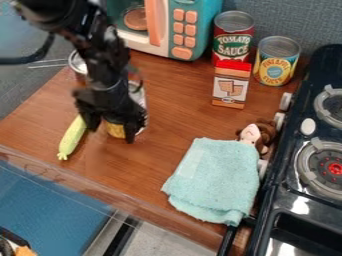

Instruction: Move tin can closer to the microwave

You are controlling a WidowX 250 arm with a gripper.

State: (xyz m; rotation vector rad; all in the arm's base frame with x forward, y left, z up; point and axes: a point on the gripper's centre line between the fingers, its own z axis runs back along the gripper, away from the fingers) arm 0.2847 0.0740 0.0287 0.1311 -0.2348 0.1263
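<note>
In the camera view, the black gripper (112,132) hangs down over the left part of the wooden counter (180,115). It is released: its two fingers stand apart in front of the tin can (115,131), and whether either one touches it I cannot tell. The can stands upright, well apart from the teal and white microwave (207,27) and nearer the camera. Its metal side and a yellow patch of label show around the gripper, with no words legible there.

To the left of the can lies a yellow-green toy vegetable (71,137). Behind the arm, part of a metal pot (79,65) shows. At the back of the counter, to the right of the microwave, stands a red can (230,47) with large pale capital letters on its label. Beside it is a yellow and blue can (275,66), also lettered on its front. The small red-topped box (230,90) in front of them carries a picture of crackers.

Nearer the camera, a folded light blue cloth (217,180) lies beside a brown-haired plush toy (252,134), next to the black stove (284,172).
</note>
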